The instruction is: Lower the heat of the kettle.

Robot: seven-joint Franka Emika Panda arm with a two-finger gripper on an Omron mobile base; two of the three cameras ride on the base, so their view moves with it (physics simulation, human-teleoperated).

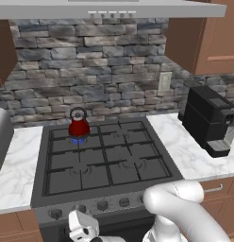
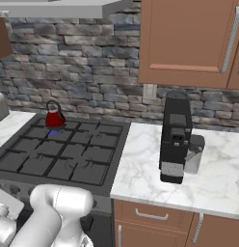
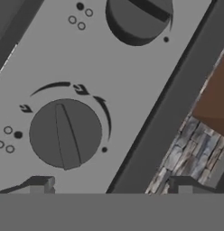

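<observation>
Kettle (image 1: pixel 79 126) sits on the stove's (image 1: pixel 137 182) rear-left burner over a blue flame; the claw (image 3: pixel 109 186), fingers spread open, faces that burner's knob (image 3: pixel 65 134) to turn it.

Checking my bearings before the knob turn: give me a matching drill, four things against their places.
1 kettle
2 coffee machine
3 gripper
4 outlet

a stone wall
b right counter
c near a knob on the stove's front panel
d back-left burner, over a blue flame

Pairs: 1-d, 2-b, 3-c, 4-a
</observation>
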